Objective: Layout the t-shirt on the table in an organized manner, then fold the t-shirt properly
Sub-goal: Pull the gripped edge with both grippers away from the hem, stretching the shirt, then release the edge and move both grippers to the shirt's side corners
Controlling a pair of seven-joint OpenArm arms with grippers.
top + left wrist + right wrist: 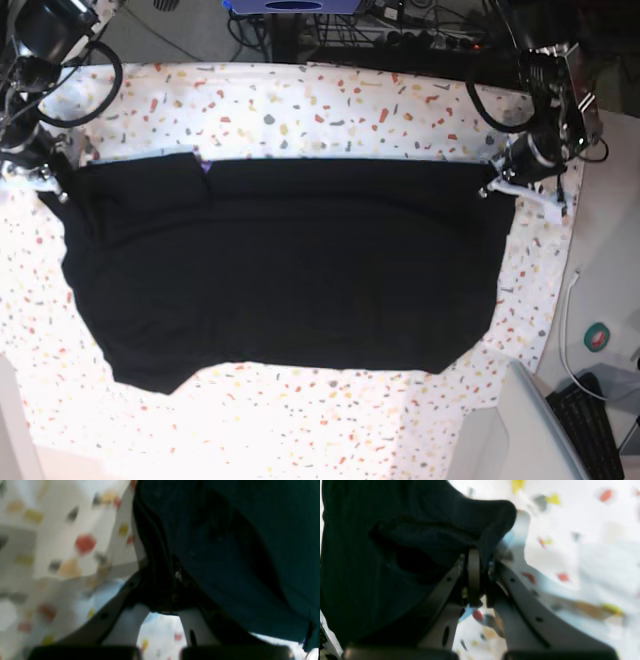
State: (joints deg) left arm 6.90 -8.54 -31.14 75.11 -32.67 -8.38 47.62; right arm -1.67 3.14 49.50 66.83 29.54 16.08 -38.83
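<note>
Base view: we see the t-shirt [280, 265] spread wide and dark across the speckled table [330, 110], back edge pulled nearly straight between the two arms. Our left gripper [497, 182] is clamped on the shirt's far corner at that view's right; left wrist view shows cloth bunched between the closed jaws. Our right gripper [52, 178] is pinched on the opposite far corner; right wrist view shows a fold caught at its tips [480, 562]. Front hem lies uneven, slightly rumpled

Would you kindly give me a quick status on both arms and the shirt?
Left gripper shut on t-shirt edge. Right gripper shut on opposite edge. Shirt spread across table. Nothing in the way.
</note>
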